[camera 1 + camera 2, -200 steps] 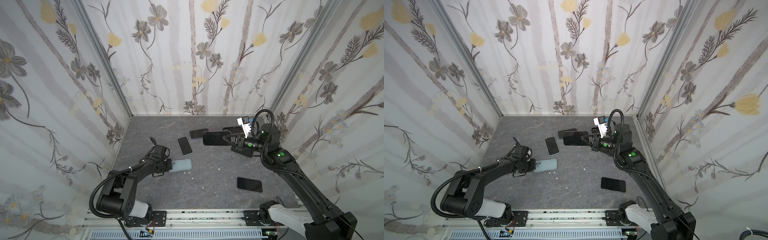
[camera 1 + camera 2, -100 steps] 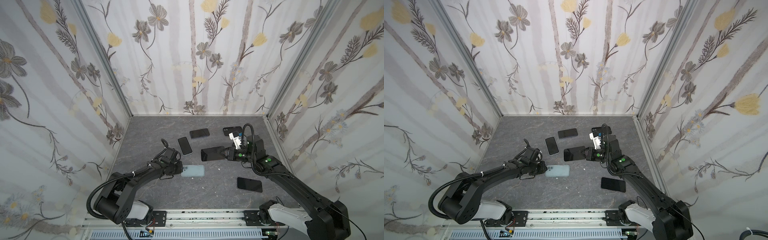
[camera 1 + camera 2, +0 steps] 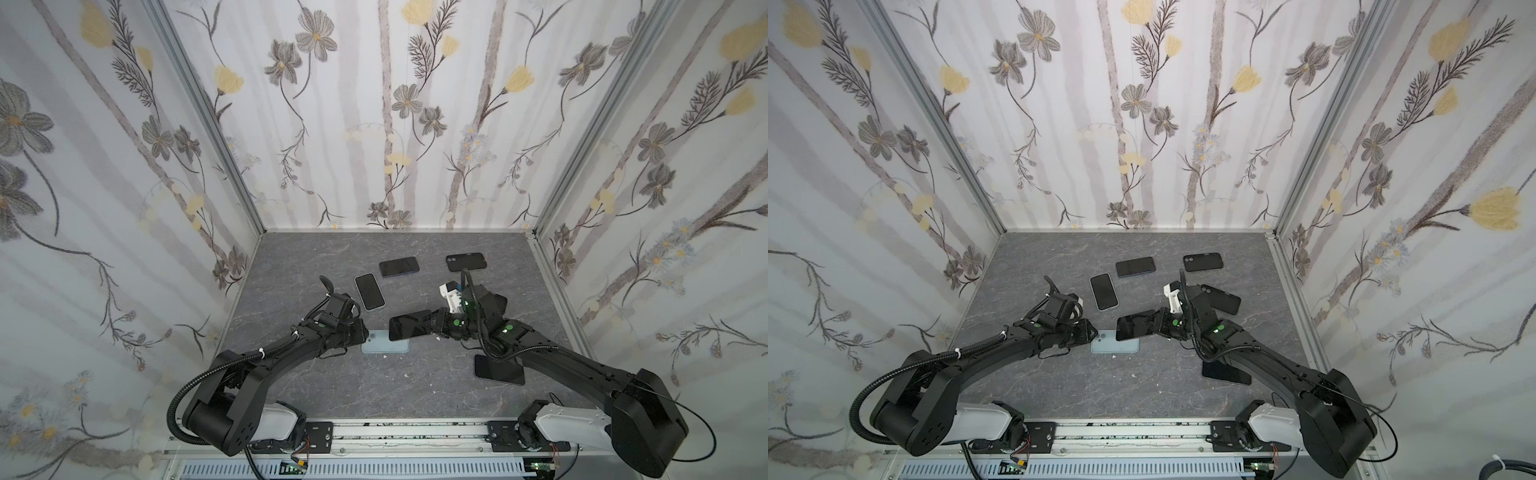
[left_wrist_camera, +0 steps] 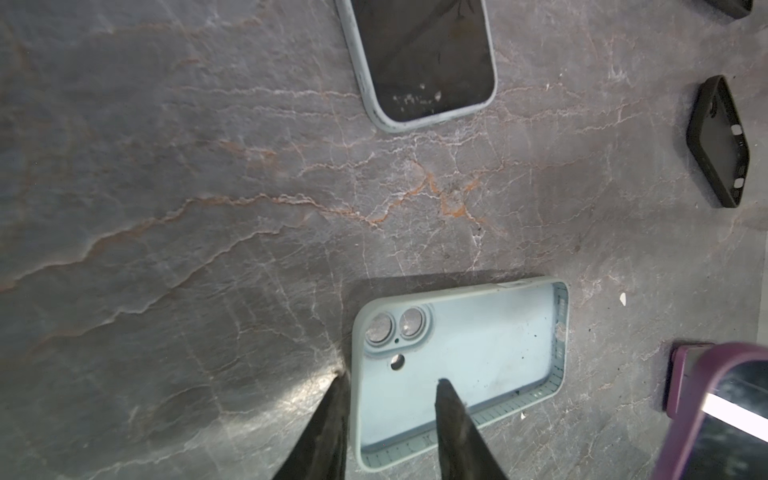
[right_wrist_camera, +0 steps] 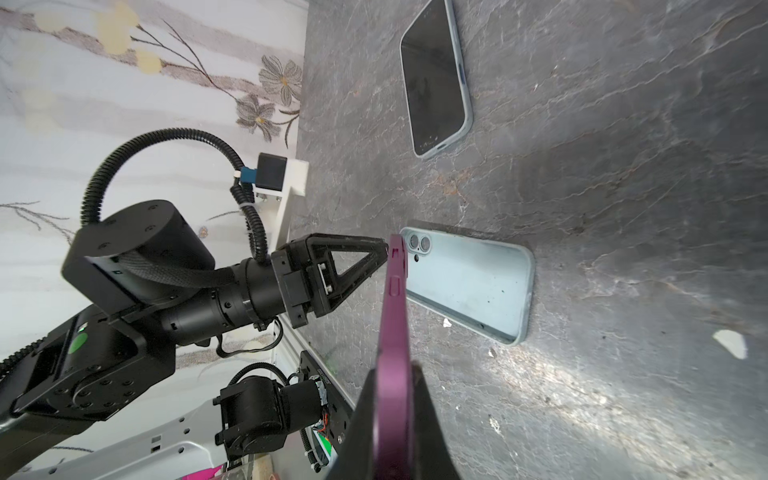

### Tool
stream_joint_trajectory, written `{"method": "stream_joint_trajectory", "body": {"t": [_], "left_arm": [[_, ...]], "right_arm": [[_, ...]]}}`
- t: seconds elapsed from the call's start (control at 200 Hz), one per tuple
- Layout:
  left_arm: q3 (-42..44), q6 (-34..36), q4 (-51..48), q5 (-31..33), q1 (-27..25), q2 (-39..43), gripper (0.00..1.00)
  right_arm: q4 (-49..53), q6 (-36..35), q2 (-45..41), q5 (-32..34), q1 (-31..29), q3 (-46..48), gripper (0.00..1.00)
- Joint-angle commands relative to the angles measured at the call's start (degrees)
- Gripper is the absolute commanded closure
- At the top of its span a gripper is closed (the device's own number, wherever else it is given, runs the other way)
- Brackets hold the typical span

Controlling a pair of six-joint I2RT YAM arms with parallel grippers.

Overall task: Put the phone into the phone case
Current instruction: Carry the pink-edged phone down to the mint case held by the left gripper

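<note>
Grey tbl [image 3: 316,257], lt-blue case [image 4: 478,345], cased phone [image 3: 369,291], blk phone [image 3: 398,266], blk case [image 3: 1223,300]

phones [image 3: 369,291] [image 3: 398,266] [image 3: 409,326] [image 3: 496,372]: 4 | light-blue case [image 3: 384,347]: 1 | black cases [image 3: 1203,262] [image 3: 1225,301]: 2

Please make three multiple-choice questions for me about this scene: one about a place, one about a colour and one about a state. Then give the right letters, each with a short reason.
1. Where does the empty light blue case lie?
A. On the table, between the two tools
B. Against the back wall
C. On top of a black case

2. What colour is the edge of the phone in the right tool?
A. Green
B. Purple
C. White

3. How is the left tool?
A. Shut on a black phone
B. Open, astride the case's rim
C. Shut on a cable

1 A: both top views show it flat between the tools.
2 B: the right wrist view shows a purple edge.
3 B: its fingers stand apart, one inside the rim and one outside.
</note>
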State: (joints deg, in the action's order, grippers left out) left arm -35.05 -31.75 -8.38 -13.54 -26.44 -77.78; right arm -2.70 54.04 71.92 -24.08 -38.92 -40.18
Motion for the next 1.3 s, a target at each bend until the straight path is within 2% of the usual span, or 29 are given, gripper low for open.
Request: {"method": "stream_joint_trajectory", "body": {"t": [0.0,0.175,0.405,0.964,1.299], "left_arm": [[0.9,-0.9,2.6,-0.1,0.8,0.8,0.65],[2.4,-1.5,5.0,-2.7,2.0,0.5,0.65],[5.0,-2.7,8.8,-6.0,2.1,-0.3,0.65],[6.8,-4.5,12.3,-8.8,2.0,-3.2,0.66],[7.6,-5.7,12.7,-10.2,1.6,-3.0,0.67]], "right_arm": [[-9.8,5.3,3.8,0.7,-1.9,-0.3,1.0],[-12.7,6.1,10.6,-0.8,-3.5,-2.4,1.0],[-15.0,6.7,15.6,-1.6,-3.6,-2.5,1.0],[-21.9,9.7,22.1,-5.6,-3.7,-1.2,1.0],[-25.7,11.0,24.3,-5.5,-3.8,1.2,1.0]]}}
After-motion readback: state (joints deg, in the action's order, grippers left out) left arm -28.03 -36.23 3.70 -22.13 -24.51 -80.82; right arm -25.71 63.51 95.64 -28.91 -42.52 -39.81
